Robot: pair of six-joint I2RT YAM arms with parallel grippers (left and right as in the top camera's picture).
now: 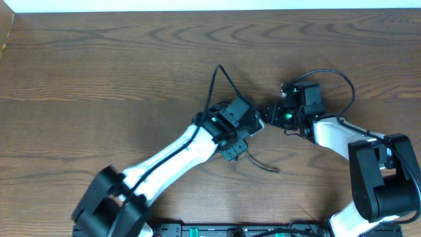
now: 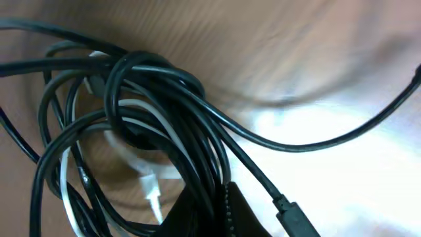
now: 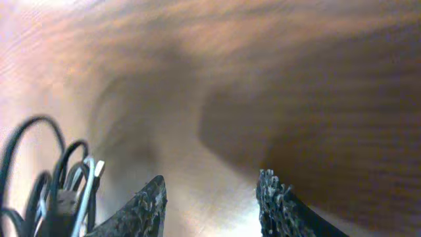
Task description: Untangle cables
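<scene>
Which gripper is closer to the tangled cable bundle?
Left. The left gripper is shut on the cable bundle; the right gripper sits just beside it, open and empty.

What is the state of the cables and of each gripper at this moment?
cables: tangled together in one knotted bundle
white cable: caught inside the black loops
left gripper: shut on the cables
right gripper: open, holding nothing, beside the bundle
</scene>
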